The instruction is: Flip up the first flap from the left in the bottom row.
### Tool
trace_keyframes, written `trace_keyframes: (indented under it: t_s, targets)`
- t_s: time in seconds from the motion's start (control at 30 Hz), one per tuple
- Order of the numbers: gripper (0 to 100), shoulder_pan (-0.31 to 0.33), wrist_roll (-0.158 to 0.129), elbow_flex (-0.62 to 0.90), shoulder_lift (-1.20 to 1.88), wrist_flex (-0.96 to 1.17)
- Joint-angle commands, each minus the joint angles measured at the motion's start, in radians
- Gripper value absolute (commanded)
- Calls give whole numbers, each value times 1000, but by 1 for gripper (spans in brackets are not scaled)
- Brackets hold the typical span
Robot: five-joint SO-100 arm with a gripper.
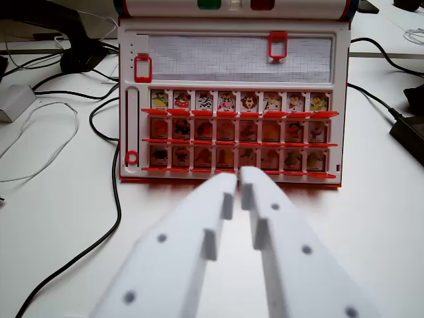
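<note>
A red-and-white flap board (232, 63) stands on the white table, facing me. It has three rows of small picture flaps. The top row (238, 101) shows bright character pictures; the middle and bottom rows look dimmer and orange-tinted. The bottom row's leftmost flap (159, 156) sits beside a red ring marker (131, 159). My white gripper (238, 177) fills the lower middle of the wrist view. Its fingers are shut with only a thin slit between them and nothing held. The tips end just before the board's front edge near the bottom row's middle, well right of the leftmost flap.
Black cables (109, 199) curl over the table left of the board, with a white cable (40, 142) and a grey adapter (13, 103) further left. A black power brick (409, 136) and its cable lie right of the board. Red slider tabs (277, 45) sit on the board's upper panel.
</note>
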Motion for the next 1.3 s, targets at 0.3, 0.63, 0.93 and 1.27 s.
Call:
trace_keyframes:
  t_s: [0.3, 0.63, 0.93, 1.27]
  targets:
    - [0, 74, -17, 94, -5, -71]
    - [0, 54, -25, 104, -5, -101]
    - [0, 40, -18, 98, -5, -74]
    - [0, 31, -15, 106, -5, -81]
